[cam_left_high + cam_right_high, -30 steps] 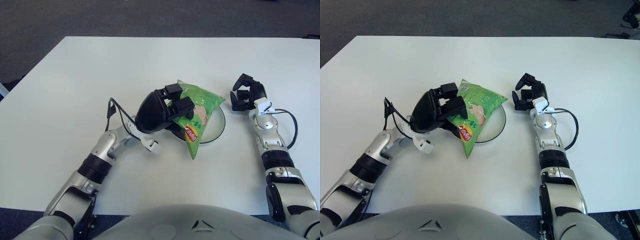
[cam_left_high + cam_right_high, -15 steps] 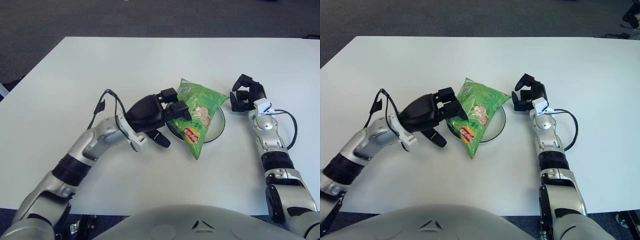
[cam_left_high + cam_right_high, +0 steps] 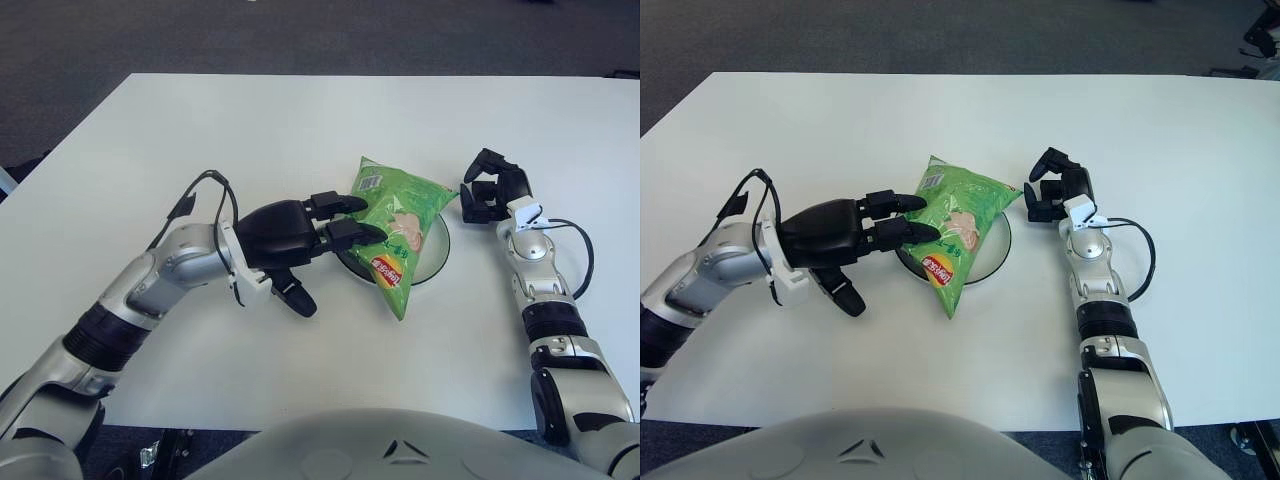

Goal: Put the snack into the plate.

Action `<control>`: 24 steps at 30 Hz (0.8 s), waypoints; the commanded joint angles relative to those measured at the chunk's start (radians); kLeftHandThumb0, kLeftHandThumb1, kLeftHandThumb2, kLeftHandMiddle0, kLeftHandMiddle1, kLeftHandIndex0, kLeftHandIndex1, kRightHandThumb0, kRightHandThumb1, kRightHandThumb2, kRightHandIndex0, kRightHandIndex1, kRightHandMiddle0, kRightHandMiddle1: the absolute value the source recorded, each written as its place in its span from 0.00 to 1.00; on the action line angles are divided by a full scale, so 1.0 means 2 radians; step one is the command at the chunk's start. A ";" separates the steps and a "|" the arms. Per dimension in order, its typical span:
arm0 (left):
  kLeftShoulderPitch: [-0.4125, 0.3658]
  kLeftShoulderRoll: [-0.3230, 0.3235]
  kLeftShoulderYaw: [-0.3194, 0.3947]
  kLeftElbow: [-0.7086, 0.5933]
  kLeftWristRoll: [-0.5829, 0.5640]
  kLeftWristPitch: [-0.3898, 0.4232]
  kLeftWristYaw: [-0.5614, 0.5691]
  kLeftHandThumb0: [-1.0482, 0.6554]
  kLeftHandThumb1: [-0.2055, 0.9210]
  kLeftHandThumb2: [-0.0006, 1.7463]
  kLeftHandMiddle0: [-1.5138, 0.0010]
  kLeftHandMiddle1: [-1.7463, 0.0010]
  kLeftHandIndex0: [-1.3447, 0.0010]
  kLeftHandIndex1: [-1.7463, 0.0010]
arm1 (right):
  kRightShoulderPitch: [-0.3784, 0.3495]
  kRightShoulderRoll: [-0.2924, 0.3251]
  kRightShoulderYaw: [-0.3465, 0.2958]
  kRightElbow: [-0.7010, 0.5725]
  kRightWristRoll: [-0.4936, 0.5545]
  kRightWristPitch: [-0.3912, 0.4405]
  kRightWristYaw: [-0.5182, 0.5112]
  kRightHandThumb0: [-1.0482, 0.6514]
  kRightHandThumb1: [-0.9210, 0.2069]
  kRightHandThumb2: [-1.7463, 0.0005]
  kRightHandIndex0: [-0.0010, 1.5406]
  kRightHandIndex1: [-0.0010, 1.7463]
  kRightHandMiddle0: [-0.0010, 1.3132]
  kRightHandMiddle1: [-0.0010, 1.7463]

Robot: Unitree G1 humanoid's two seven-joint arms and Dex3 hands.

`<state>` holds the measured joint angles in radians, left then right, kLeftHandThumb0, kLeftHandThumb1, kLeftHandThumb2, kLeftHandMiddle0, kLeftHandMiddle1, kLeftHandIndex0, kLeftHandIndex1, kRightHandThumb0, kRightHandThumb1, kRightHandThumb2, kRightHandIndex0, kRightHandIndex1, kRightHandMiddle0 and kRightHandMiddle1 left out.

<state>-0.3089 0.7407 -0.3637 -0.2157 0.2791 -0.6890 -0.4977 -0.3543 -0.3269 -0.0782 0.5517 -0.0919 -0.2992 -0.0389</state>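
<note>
The green snack bag [image 3: 393, 222] lies across the plate [image 3: 436, 245] on the table [image 3: 300, 120], overhanging its front rim. It looks light, puffy, crinkly and slippery, best pinched at a seam. Left hand [image 3: 290, 235] fingers are spread, tips touching the bag; right hand [image 3: 492, 187] curls empty beside the plate

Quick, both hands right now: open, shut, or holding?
Left hand: open, fingertips at the snack bag.
Right hand: curled shut, empty, beside the plate.

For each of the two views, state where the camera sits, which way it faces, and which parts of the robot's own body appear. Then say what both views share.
Left eye view: head-mounted, facing forward and down at the white table; shows both arms and the torso's top edge.
Right eye view: same head, slightly to the right, same aim; same body parts.
Shared: the left hand open beside the green snack bag lying across the plate, and the right hand right of the plate.
</note>
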 commanded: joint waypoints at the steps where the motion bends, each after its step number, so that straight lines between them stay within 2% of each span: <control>1: -0.009 0.008 0.011 0.006 -0.026 -0.001 -0.024 0.02 1.00 0.26 1.00 1.00 1.00 1.00 | 0.028 0.011 0.013 0.032 -0.009 0.028 0.010 0.32 0.60 0.20 0.85 1.00 0.51 1.00; 7: -0.011 0.010 0.022 0.008 -0.063 -0.001 -0.052 0.00 1.00 0.22 1.00 1.00 1.00 1.00 | 0.027 0.011 0.015 0.034 -0.011 0.028 0.006 0.32 0.59 0.20 0.85 1.00 0.51 1.00; 10: -0.006 0.016 0.032 -0.005 -0.103 0.019 -0.070 0.00 1.00 0.18 1.00 1.00 1.00 1.00 | 0.026 0.011 0.017 0.035 -0.017 0.028 0.001 0.32 0.59 0.20 0.86 1.00 0.51 1.00; 14: 0.003 0.016 0.049 -0.015 -0.123 0.035 -0.081 0.00 1.00 0.15 1.00 1.00 1.00 1.00 | 0.023 0.010 0.020 0.039 -0.021 0.028 -0.003 0.32 0.59 0.20 0.86 1.00 0.51 1.00; 19: 0.012 0.008 0.067 -0.020 -0.128 0.044 -0.079 0.00 1.00 0.15 1.00 1.00 1.00 1.00 | 0.022 0.009 0.022 0.042 -0.024 0.024 -0.007 0.32 0.60 0.20 0.87 1.00 0.51 1.00; 24: 0.021 0.010 0.092 -0.039 -0.152 0.086 -0.080 0.00 1.00 0.18 1.00 1.00 1.00 1.00 | 0.022 0.009 0.025 0.044 -0.025 0.013 -0.012 0.31 0.60 0.19 0.87 1.00 0.52 1.00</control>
<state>-0.2794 0.7552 -0.2172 -0.2699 0.0047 -0.5567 -0.6477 -0.3728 -0.3272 -0.0548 0.5785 -0.1102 -0.3112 -0.0742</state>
